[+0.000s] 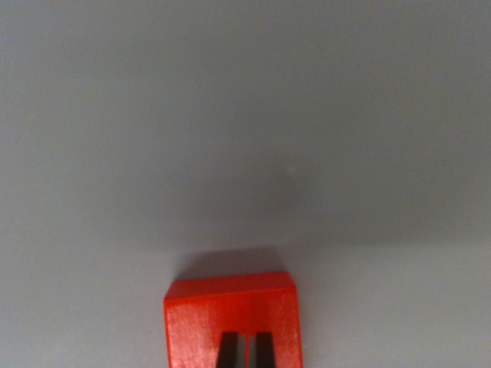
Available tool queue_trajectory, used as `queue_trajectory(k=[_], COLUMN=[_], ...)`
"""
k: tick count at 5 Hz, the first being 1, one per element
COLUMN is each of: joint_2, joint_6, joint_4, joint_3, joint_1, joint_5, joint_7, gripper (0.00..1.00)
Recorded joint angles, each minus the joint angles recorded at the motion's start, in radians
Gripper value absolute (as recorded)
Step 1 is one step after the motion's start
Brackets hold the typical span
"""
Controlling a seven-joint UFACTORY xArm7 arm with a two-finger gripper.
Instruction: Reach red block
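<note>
A: What does the red block [232, 322] look like it's made of?
B: Hard plastic, I'd say, smooth, with a slight sheen on the face toward the camera and faint streaks on it.
A: And the grey surface [245, 115] beyond it?
B: Matt, even, no grain or weave showing. Its material I cannot tell.

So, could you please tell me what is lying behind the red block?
Behind the red block only the bare grey surface and the block's shadow show. Dark fingertips overlap its lower edge; whatever lies beneath the block is hidden.
</note>
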Motion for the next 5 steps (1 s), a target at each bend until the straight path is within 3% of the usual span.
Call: queue_trajectory(k=[5], joint_2=[0.005], joint_6=[-0.022], joint_4=[-0.017], joint_3=[0.001], joint_1=[0.0017], joint_5=[-0.0004], joint_7=[0.003], gripper=[0.0])
